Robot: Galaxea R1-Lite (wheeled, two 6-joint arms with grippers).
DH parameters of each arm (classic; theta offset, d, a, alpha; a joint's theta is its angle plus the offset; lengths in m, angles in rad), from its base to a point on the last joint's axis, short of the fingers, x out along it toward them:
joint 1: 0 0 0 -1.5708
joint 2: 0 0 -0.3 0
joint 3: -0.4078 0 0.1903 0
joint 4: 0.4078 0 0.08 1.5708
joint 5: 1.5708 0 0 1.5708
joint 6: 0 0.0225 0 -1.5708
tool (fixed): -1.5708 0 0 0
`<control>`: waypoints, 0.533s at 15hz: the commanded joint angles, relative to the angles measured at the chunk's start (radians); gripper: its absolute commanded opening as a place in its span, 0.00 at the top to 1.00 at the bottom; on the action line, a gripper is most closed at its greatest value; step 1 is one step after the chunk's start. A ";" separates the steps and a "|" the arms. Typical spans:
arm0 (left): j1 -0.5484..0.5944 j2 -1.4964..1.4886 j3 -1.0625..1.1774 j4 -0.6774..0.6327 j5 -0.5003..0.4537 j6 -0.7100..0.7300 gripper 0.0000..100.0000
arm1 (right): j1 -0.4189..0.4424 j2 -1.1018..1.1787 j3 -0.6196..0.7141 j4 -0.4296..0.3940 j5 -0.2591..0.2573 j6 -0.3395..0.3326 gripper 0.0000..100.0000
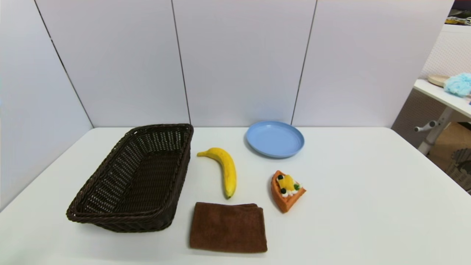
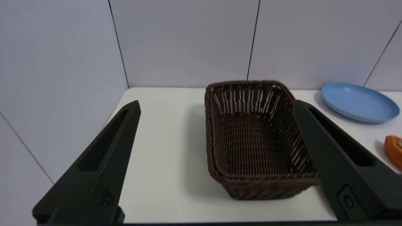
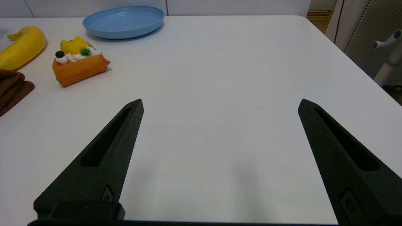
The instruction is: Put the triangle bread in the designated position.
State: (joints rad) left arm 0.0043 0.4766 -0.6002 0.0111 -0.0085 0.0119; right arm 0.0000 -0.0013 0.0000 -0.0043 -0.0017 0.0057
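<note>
Sitting at the left of the white desk [image 1: 368,191], a dark wicker basket [image 1: 136,176] ran from near to far. The left gripper [image 2: 216,106] hung at its near end, jaws spread wide and holding nothing. Right of the basket lay a yellow banana [image 1: 222,167], and nearer than it a folded brown cloth [image 1: 228,227]. Right of both, the triangle bread [image 1: 287,189] rested flat on the desk, topping up, apart from every other thing. Far of it, by the back wall, stood a blue plate [image 1: 275,139]. The right gripper [image 3: 220,105] hovered over bare desk to the right and near side of the bread, its jaws wide apart and empty, well clear of the pastry.
</note>
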 commanded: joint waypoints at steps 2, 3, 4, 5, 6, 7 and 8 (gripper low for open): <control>0.000 0.389 -0.366 0.006 -0.008 0.049 0.00 | 0.000 0.001 0.000 0.000 0.000 0.000 0.00; -0.012 0.435 -0.417 0.015 -0.013 0.063 0.00 | 0.000 0.001 0.000 0.000 0.000 0.000 0.00; -0.044 0.474 -0.460 0.033 -0.014 0.089 0.00 | 0.000 0.001 0.000 0.000 0.000 0.000 0.00; -0.073 0.510 -0.503 0.067 -0.014 0.106 0.00 | 0.000 0.001 0.000 0.000 0.000 0.000 0.00; -0.115 0.551 -0.555 0.119 -0.014 0.108 0.00 | 0.000 0.001 0.000 0.000 0.000 0.000 0.00; -0.187 0.600 -0.622 0.196 -0.014 0.108 0.00 | 0.000 0.001 0.000 0.000 0.000 0.000 0.00; -0.240 0.640 -0.679 0.259 -0.014 0.109 0.00 | 0.000 0.001 0.000 0.000 0.000 0.000 0.00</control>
State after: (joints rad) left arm -0.1096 0.9649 -1.1426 0.1326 -0.0226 0.1130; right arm 0.0000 -0.0013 0.0000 -0.0043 -0.0017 0.0057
